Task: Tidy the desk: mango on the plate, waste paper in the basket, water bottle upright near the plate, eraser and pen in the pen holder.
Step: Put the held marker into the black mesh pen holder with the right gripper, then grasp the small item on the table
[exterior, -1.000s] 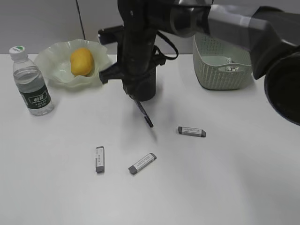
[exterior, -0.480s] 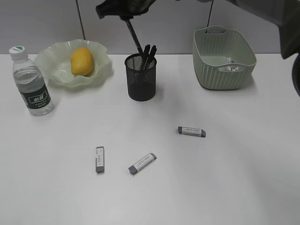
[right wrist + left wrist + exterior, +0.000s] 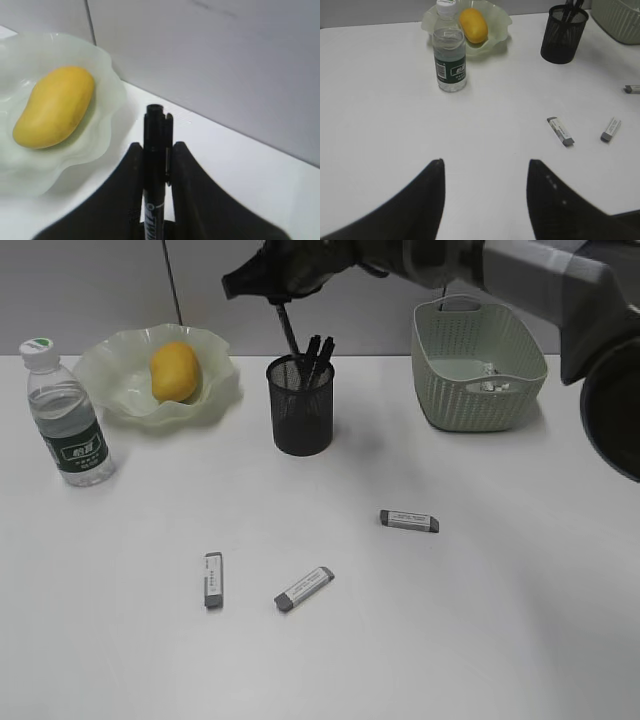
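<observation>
Slim black marker pen (image 3: 154,170), pinched between the dark fingers of the right gripper (image 3: 155,165), hangs above the black wire-mesh pen holder (image 3: 301,405); its tip appears to reach the holder's rim. Three grey rectangular erasers (image 3: 408,521) lie on the white desk (image 3: 480,620). Left gripper (image 3: 485,195) hovers with fingers spread, holding nothing.

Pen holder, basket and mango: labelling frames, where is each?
pen holder (image 3: 301,420), exterior view, front mesh wall.
basket (image 3: 470,398), exterior view, front woven wall.
mango (image 3: 54,107), right wrist view, middle of its skin.
</observation>
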